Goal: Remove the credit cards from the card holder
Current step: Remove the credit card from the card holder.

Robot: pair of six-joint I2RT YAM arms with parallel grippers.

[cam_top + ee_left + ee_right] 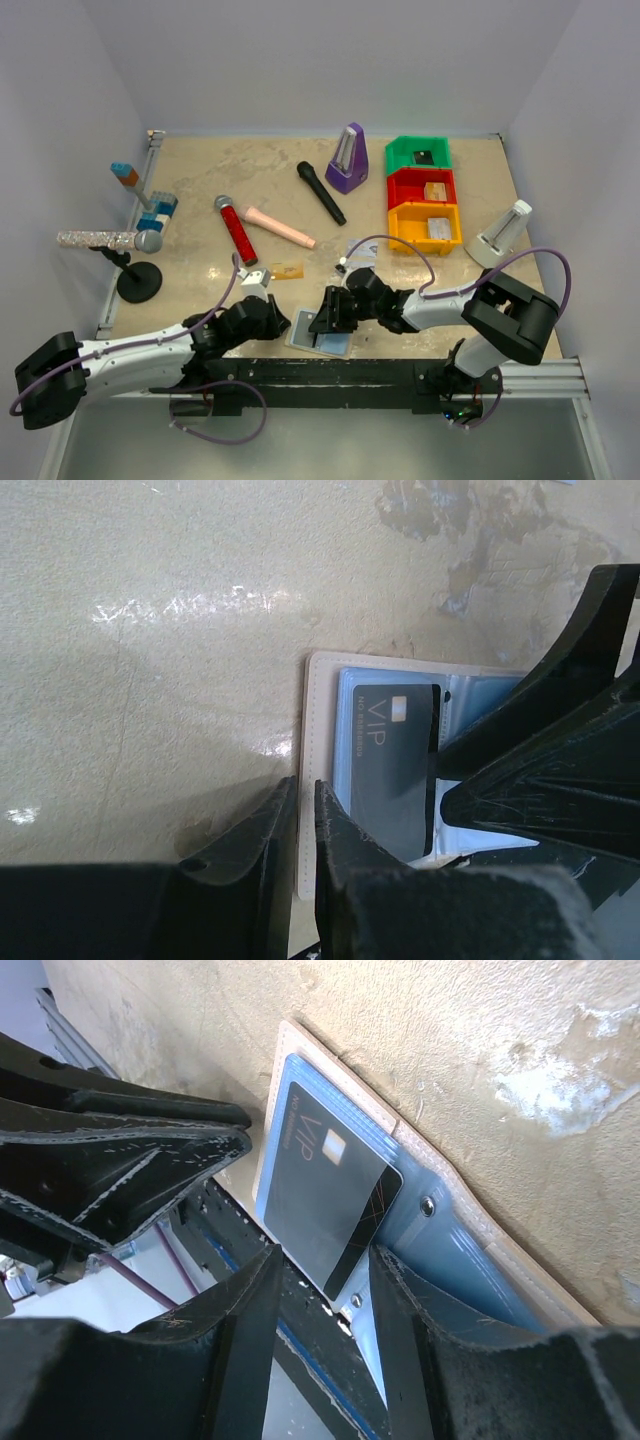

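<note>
The card holder (pixel 337 346) lies open at the table's front edge, light blue inside with tan edging (pixel 320 710). A dark credit card (pixel 390 770) printed "VIP" sits on its left panel, partly slid out (pixel 320 1200). My left gripper (pixel 305 785) is shut on the holder's tan left edge. My right gripper (pixel 325 1255) is open, and the dark card's near corner lies between its fingers without touching them. Both grippers meet over the holder in the top view, left (pixel 278 322) and right (pixel 328 318). An orange-tan card (pixel 286 269) and a pale card (pixel 358 250) lie loose farther back.
Behind stand a red glitter microphone (pixel 237 230), a pink cylinder (pixel 280 227), a black microphone (pixel 321 192) and a purple metronome (pixel 347 158). Green, red and yellow bins (pixel 425 195) sit at the right, beside a white stand (pixel 503 234). A microphone stand (pixel 138 280) is at the left.
</note>
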